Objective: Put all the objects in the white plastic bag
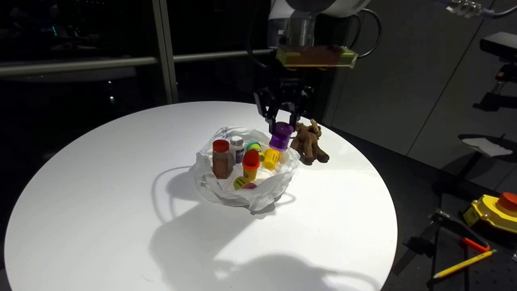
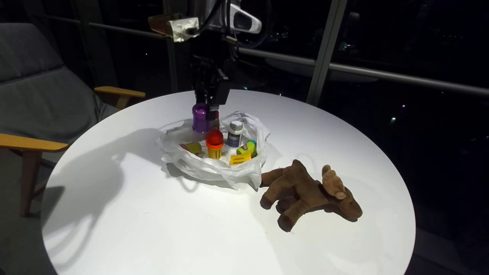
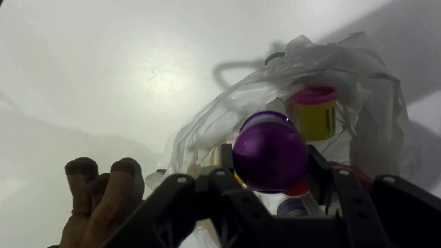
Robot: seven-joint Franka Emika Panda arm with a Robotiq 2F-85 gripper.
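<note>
My pincer (image 3: pixel 271 156) is clenched on the purple container (image 1: pixel 281 139), one finger against each side of it. I hold it over the mouth of the white plastic bag (image 1: pixel 250 198), tipped slightly in an exterior view. Below me, in the bag, the pink-lidded tub (image 3: pixel 317 120) lies on its side. The small yellow tub (image 1: pixel 271 159) shows just under my load in that same exterior view, and the green tub (image 1: pixel 255 150) rests tilted near it. Around the middle I see the red-domed tub (image 1: pixel 251 171) upright, with the white-capped bottle (image 2: pixel 234 135) and the red-lidded jar (image 1: pixel 221 161) standing near it.

Outside the bag, just beside it, the brown plush moose (image 2: pixel 303 191) lies on its side on the round white table (image 2: pixel 206 236); I cannot tell whether its leg touches the plastic.

Beyond the table's edge, a yellow pencil (image 1: pixel 464 264) lies near a yellow box (image 1: pixel 486 216) with a red button (image 1: pixel 508 202). A grey chair (image 2: pixel 30 57) with wooden armrests (image 2: pixel 34 142) stands near the table. Farthest of all, a metal rail (image 1: pixel 80 66) crosses the dark background.
</note>
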